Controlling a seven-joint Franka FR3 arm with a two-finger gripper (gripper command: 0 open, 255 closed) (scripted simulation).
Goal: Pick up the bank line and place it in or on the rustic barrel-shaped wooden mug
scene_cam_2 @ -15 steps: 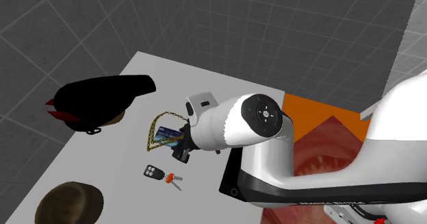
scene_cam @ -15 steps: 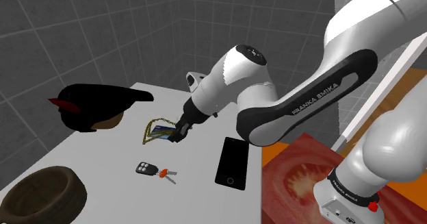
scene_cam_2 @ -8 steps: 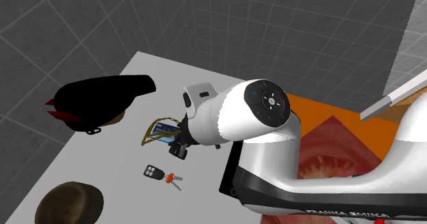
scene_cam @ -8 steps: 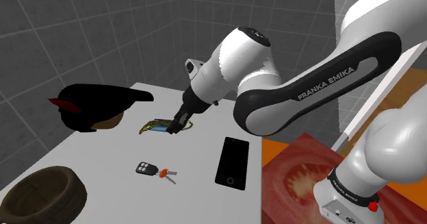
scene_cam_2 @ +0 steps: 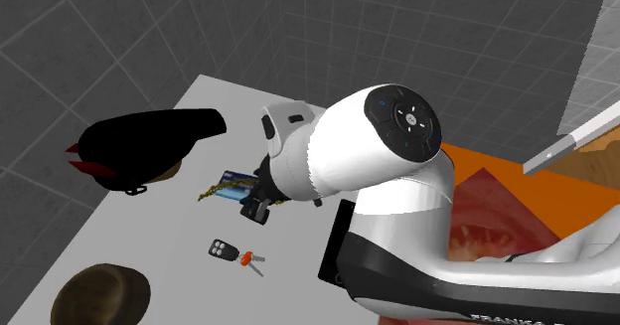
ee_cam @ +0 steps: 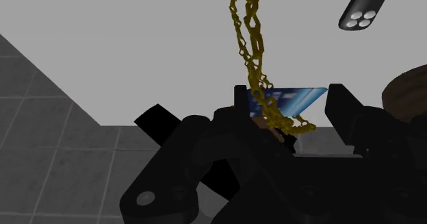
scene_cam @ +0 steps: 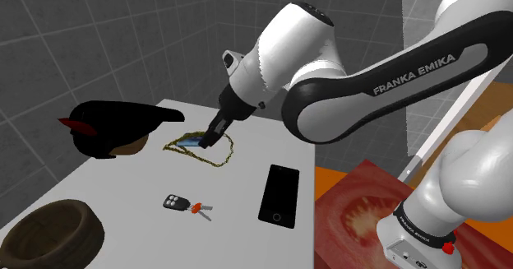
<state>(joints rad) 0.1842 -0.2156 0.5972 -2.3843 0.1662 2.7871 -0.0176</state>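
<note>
**Lift phase.** Compared with the frame one second earlier, the gripper had risen off the white table and swung toward the back wall, taking the blue card with it. The gold chain, previously heaped flat around the card, now trailed from it in a long loop. Whether its lowest links were clear of the surface could not be told.

In the wrist view the two black fingers stood at opposite edges of the card and pinched it between them, with the chain draped across its face.

The grasp therefore appeared secure and the pick-up essentially done; the carry remained. The wooden mug stood at the near corner of the table at the shoulder view's lower left, well apart from the gripper, with the key fob lying between them.

The dangling chain was judged the main hazard, since it could drag across the fob or hang outside the mug's rim.
</note>
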